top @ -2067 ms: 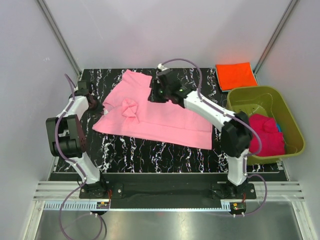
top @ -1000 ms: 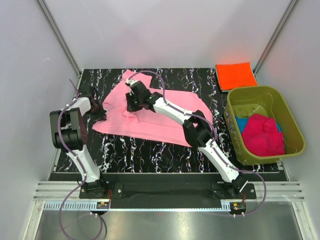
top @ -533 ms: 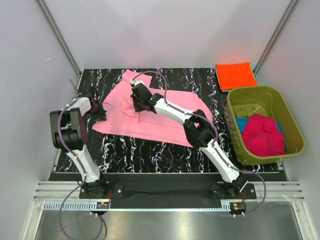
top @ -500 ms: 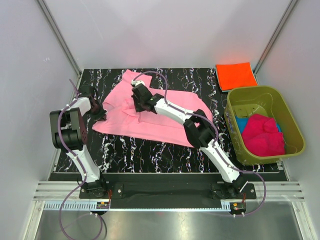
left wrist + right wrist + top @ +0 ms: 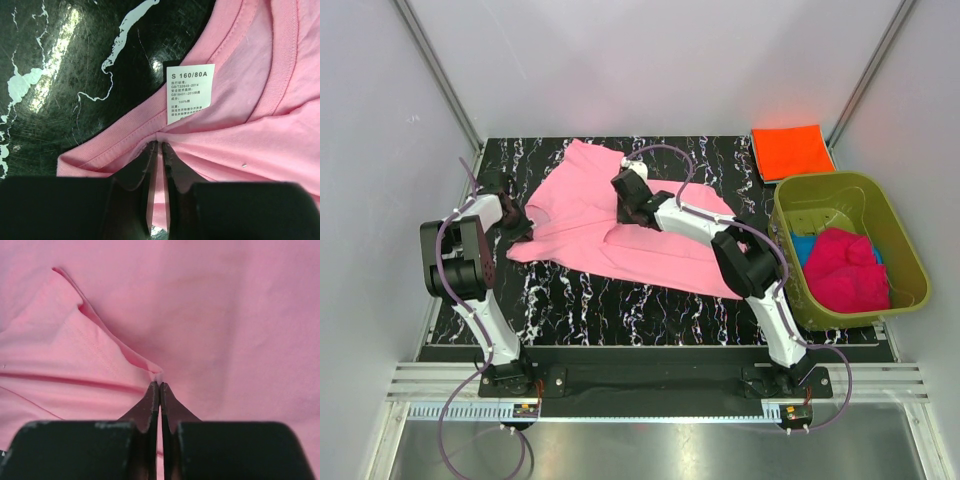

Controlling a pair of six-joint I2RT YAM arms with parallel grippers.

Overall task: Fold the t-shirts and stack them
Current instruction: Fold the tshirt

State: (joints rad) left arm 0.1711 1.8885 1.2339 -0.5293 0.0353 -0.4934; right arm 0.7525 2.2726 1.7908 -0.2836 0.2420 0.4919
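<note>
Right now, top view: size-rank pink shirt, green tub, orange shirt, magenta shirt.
1. light pink fabric t-shirt
2. olive-green plastic tub
3. crumpled magenta t-shirt and folded bright orange t-shirt: too close to rank.

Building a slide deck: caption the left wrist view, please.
Left gripper pinching the pink t-shirt at its neckline, beside the white size label, over the black marbled table.

Four t-shirts: pink point(image 5: 620, 255), orange point(image 5: 792, 150), magenta point(image 5: 845, 270), blue point(image 5: 801, 248); one green tub point(image 5: 820, 182); two arms point(image 5: 455, 262).
</note>
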